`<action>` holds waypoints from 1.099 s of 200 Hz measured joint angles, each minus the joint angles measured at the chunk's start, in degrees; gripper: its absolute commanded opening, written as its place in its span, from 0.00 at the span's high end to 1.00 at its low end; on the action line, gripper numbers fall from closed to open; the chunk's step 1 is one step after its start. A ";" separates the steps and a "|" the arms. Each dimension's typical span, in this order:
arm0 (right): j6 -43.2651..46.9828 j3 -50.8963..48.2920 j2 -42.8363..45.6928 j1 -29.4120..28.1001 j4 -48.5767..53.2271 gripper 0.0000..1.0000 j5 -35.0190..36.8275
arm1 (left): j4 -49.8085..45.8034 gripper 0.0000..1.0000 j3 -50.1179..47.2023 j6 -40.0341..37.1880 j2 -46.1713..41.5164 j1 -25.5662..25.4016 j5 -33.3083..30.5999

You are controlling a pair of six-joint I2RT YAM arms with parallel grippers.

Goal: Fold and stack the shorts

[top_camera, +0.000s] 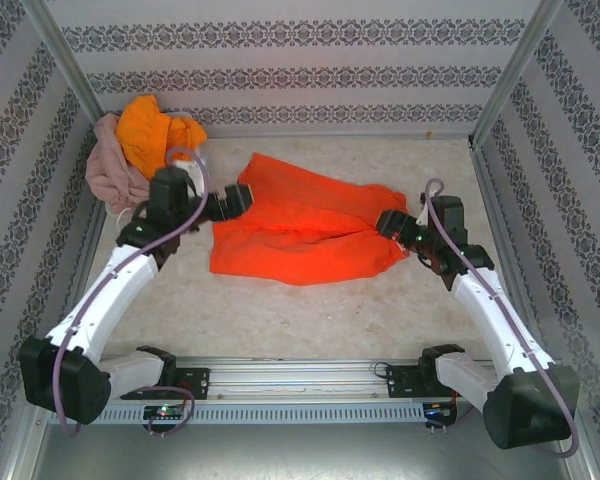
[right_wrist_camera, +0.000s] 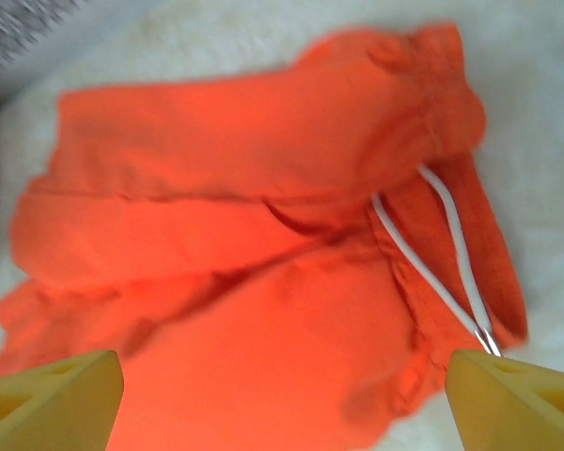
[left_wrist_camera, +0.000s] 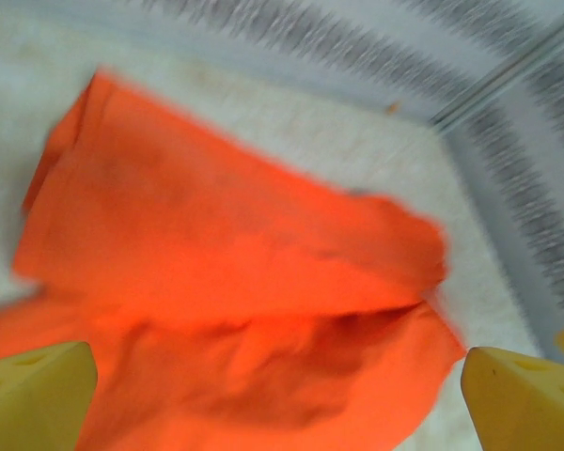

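The red shorts (top_camera: 300, 235) lay on the table (top_camera: 310, 310), in the middle and a little toward the far side, stretched from left to right between the two grippers. The cloth was rumpled. A crease ran along its length, with the far layer lying partly over the near one. In the right wrist view the red shorts (right_wrist_camera: 263, 254) showed a gathered waist end with a white drawstring (right_wrist_camera: 432, 254) trailing across it. In the left wrist view the same shorts (left_wrist_camera: 235, 282) were blurred, with a fold across the middle.

The left gripper (top_camera: 230, 203) sat at the left end of the red shorts, just over the edge of the cloth. From its wrist camera the left gripper (left_wrist_camera: 277, 357) had its yellow fingers (left_wrist_camera: 38, 395) spread wide, with nothing pinched between them. The right gripper (top_camera: 390, 222) sat at the right end of the shorts. In its own view the right gripper (right_wrist_camera: 282, 362) was likewise spread wide, its fingers (right_wrist_camera: 517, 399) gripping no cloth. Neither gripper touched the fabric.

At the far left corner, well apart from the red shorts, the orange shorts (top_camera: 152, 130) were heaped on top of the pink shorts (top_camera: 105, 165), both bunched and unfolded. Patterned walls (top_camera: 280, 40) enclosed the table on the left, right and far sides.
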State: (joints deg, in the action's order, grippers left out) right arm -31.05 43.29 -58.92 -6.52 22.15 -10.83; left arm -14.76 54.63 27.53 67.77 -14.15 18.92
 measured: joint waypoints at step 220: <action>0.81 -4.35 -4.35 -0.09 -2.51 0.17 -0.17 | 1.60 1.00 -4.44 2.08 10.23 0.00 -4.57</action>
State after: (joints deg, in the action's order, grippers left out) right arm -30.24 38.94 -63.26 -6.61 19.64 -11.00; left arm -13.17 50.19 29.61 78.00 -14.15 14.35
